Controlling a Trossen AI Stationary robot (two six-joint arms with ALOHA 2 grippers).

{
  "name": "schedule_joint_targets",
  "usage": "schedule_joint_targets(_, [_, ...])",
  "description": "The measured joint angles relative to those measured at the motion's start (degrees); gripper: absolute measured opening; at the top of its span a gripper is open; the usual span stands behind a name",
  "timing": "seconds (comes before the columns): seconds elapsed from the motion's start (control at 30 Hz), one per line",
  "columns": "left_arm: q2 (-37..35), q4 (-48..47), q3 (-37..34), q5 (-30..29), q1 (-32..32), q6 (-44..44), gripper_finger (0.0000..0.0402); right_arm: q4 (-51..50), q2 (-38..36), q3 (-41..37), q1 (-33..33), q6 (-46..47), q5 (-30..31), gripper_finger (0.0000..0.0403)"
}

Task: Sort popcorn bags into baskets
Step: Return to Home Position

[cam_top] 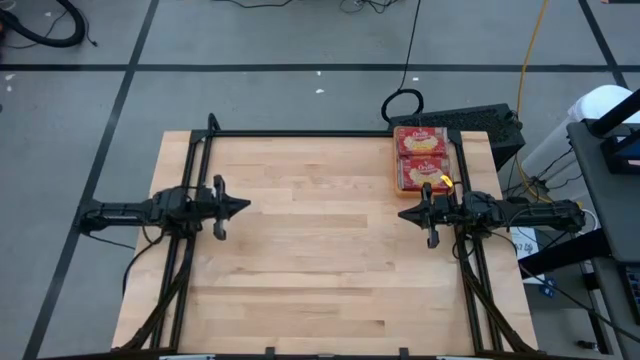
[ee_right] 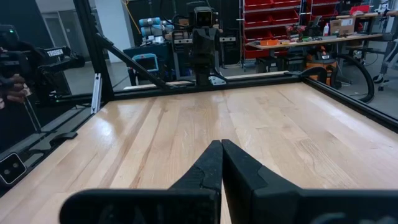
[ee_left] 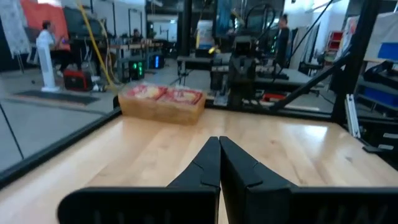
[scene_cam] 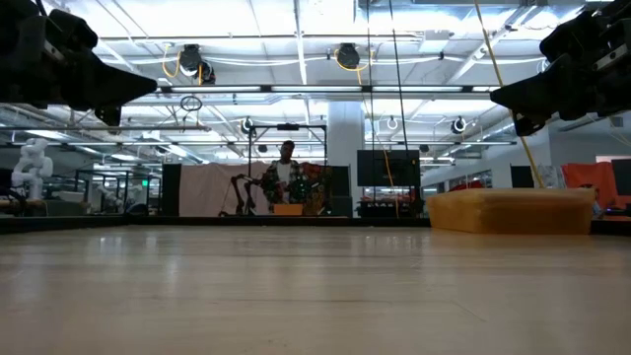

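The orange translucent basket (cam_top: 423,159) stands on the table near its far right corner and holds red popcorn bags (cam_top: 421,143) lying flat, picture side up. It also shows as the basket (ee_left: 161,103) in the left wrist view and the basket (scene_cam: 511,211) in the low view. My left gripper (cam_top: 246,208) hovers above the table's left side, shut, pointing right. My right gripper (cam_top: 402,213) hovers just in front of the basket, shut, pointing left. No bags lie outside the basket.
A black frame (cam_top: 300,133) borders the wooden table (cam_top: 310,260). A black box (cam_top: 480,122) sits past the far right corner. Bare wood lies between the two grippers. People show in the room far behind.
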Motion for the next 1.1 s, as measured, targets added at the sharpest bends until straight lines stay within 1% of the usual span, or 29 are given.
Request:
schedule_joint_targets(0.13, [-0.7,0.0,0.0,-0.3,0.2,1.1,0.0000,0.0,0.0,0.0,0.0,0.0,0.0,0.0000])
schedule_joint_targets(0.3, [-0.7,-0.1,0.0,0.2,0.1,0.1,0.0000,0.0,0.0,0.0,0.0,0.0,0.0,0.0000])
schedule_joint_targets(0.47, [-0.5,-0.5,0.0,2.6,0.1,0.0,0.0001,0.0,0.0,0.0,0.0,0.0,0.0,0.0000])
schedule_joint_targets(0.63, [-0.5,-0.3,0.0,3.0,0.1,2.6,0.0016,0.0,0.0,0.0,0.0,0.0,0.0,0.0000])
schedule_joint_targets(0.77, [-0.5,0.7,-0.1,2.9,0.1,2.7,0.0028,0.0,0.0,0.0,0.0,0.0,0.0,0.0000])
schedule_joint_targets(1.1, [-0.5,1.3,-0.1,2.9,0.1,2.8,0.0032,0.0,0.0,0.0,0.0,0.0,0.0,0.0000])
